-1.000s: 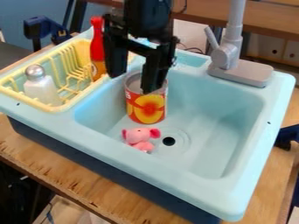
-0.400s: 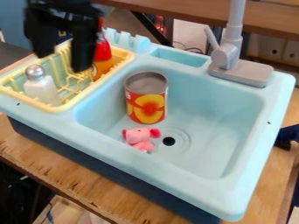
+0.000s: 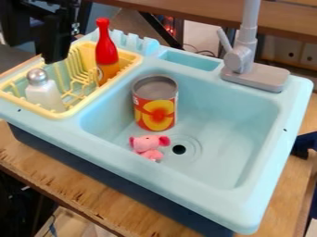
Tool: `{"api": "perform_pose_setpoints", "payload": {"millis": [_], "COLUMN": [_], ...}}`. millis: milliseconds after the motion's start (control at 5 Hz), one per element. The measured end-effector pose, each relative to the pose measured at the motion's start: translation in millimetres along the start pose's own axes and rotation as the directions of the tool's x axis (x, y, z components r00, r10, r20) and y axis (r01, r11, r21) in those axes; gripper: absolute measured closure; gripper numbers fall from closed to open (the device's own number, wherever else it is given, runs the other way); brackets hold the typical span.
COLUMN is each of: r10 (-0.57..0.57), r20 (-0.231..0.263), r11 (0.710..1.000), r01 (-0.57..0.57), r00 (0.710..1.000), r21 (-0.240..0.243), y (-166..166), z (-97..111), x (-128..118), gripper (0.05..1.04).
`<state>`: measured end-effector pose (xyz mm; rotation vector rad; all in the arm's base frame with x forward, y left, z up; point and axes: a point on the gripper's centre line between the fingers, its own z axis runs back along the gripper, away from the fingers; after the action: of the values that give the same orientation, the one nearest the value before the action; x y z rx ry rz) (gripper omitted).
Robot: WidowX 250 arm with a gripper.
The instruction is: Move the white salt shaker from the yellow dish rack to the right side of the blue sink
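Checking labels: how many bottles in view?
2, both in the yellow rack: the red-and-orange bottle toward the back, the silver-capped white bottle nearer the front. The gripper may hide others.

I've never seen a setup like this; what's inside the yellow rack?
The yellow rack holds a red bottle and a whitish, silver-topped shaker. Whatever is directly beneath them is covered.

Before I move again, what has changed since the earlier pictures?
The gripper swung from above the can to the view's upper left, over the rear left of the yellow rack. Nothing was visibly grasped or released. The can, pink toy, red bottle, white shaker and rack stayed put.
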<state>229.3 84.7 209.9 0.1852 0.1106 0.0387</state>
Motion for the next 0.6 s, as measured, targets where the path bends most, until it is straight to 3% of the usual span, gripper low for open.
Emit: {"api": "perform_pose_setpoints", "payload": {"millis": [200, 400, 600], "r10": [0.022, 0.077, 0.114], "r20": [0.076, 0.133, 0.114], "r11": [1.0, 0.997, 0.992], "r01": [-0.023, -0.076, -0.106], "r00": [0.997, 0.988, 0.987], "r21": [0.015, -0.014, -0.074], "y": [16, 24, 27], "z": [-9, -17, -32], "x": [9, 18, 25], "gripper": [0.083, 0.083, 0.083]}}
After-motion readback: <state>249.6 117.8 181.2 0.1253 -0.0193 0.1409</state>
